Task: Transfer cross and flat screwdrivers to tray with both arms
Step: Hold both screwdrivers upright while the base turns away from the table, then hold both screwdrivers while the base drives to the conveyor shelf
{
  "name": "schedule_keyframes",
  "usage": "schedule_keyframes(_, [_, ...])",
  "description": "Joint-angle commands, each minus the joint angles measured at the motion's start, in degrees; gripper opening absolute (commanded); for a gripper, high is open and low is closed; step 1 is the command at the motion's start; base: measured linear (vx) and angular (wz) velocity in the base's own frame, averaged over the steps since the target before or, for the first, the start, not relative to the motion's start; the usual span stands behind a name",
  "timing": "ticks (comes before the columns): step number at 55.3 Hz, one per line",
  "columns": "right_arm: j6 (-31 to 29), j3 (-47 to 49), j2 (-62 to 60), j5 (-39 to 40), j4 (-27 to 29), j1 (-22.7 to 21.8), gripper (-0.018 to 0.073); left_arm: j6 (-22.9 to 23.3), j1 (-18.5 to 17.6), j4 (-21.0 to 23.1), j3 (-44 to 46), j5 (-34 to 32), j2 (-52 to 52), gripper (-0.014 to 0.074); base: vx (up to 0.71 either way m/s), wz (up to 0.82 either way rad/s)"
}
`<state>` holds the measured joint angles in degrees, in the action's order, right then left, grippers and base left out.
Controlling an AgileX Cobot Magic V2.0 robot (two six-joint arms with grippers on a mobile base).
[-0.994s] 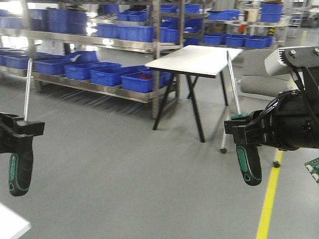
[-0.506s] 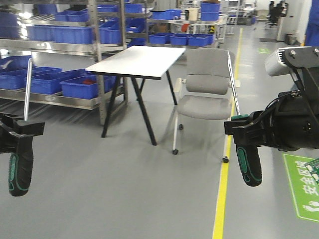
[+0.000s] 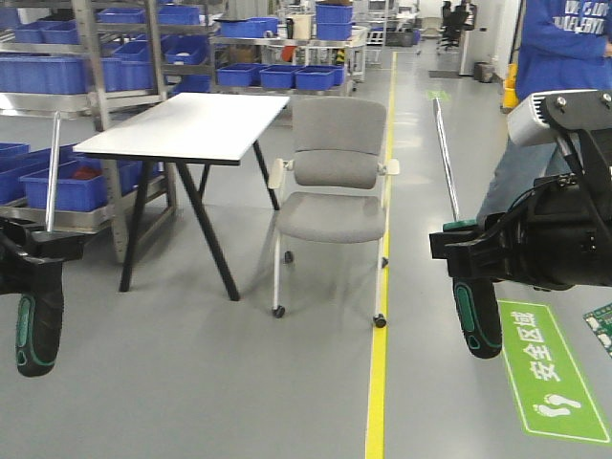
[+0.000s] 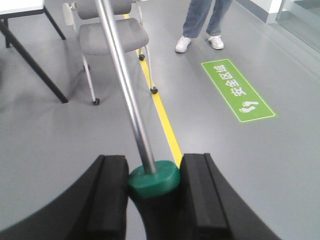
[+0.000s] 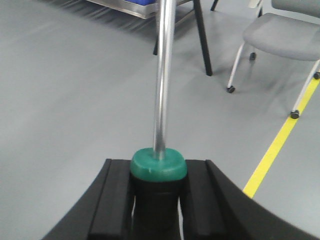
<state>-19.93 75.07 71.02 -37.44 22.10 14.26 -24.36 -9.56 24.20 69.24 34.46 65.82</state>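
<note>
My left gripper is shut on a screwdriver with a green and black handle, whose steel shaft points straight up. In the left wrist view the jaws clamp its green collar. My right gripper is shut on a second, matching screwdriver, also held shaft up. In the right wrist view that gripper clamps the second screwdriver's green collar. I cannot tell which tip is cross and which is flat. The tray is out of view.
A white table and a grey wheeled chair stand ahead on the grey floor. Shelves with blue bins are at the back left. A yellow floor line, a green floor sign and a person in blue are on the right.
The whole background has slid to the left: the shelves have left the centre, and the chair and the person have come into view. Both grippers hold their screwdrivers in the same pose.
</note>
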Motion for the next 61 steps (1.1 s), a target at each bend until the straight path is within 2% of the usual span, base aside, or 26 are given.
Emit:
schedule_keyframes(1, [-0.11,2.07,-1.77,4.72,1.18,-0.03,-0.0008,0.07,-0.26,1.63,1.95,-4.86,-1.18,-0.0003,0.38,-0.25])
schedule_keyframes(28, [-0.11,2.07,-1.77,4.72,1.18,-0.03,-0.0008,0.07,-0.26,1.63,1.95,-4.83,-1.18,-0.0003,0.43,0.03])
schedule_keyframes(61, [-0.11,2.07,-1.77,4.72,1.04,-0.08,-0.0008,0.07,-0.26,1.63,1.95,-4.83,-1.18,-0.0003,0.52,0.53])
